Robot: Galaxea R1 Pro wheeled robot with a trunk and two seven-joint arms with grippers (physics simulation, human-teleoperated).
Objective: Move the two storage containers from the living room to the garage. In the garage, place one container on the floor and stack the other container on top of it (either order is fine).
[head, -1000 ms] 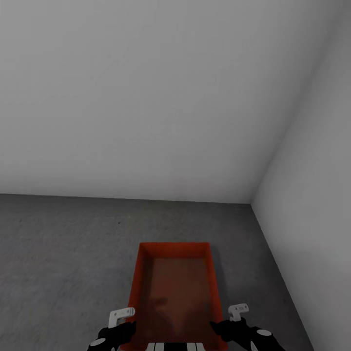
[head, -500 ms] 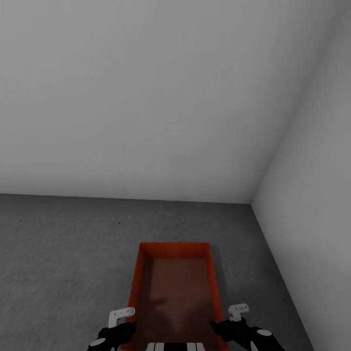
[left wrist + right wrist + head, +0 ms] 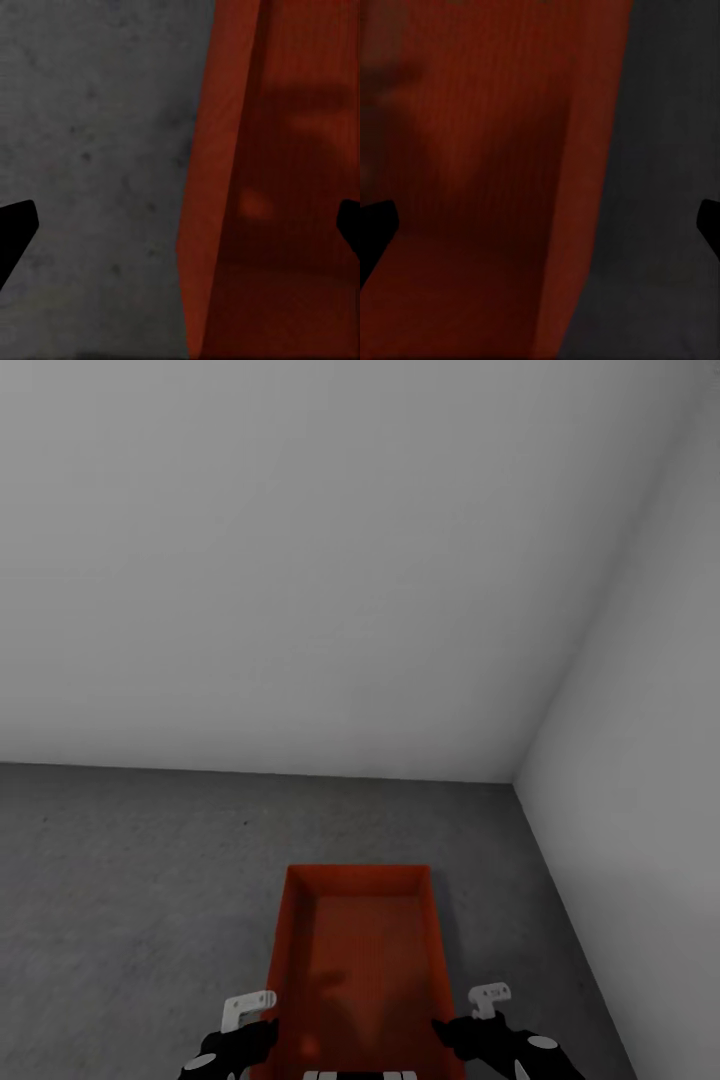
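One storage container (image 3: 358,960) between two pincers.

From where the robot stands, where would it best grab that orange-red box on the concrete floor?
Probably by its two long side walls, one gripper per side. The storage container is lidless with thin upright walls and no visible handles, lying lengthwise ahead of the robot. The left gripper and right gripper each straddle a long wall from above, jaws open, so closing on the rims suits it.

- An orange-red storage container (image 3: 355,950) with plain walls is seen.
- A dark grey, speckled floor (image 3: 130,880) is shown.
- Plain pale grey walls (image 3: 300,560) are seen.
- Black pincer fingers (image 3: 15,229) are shown.
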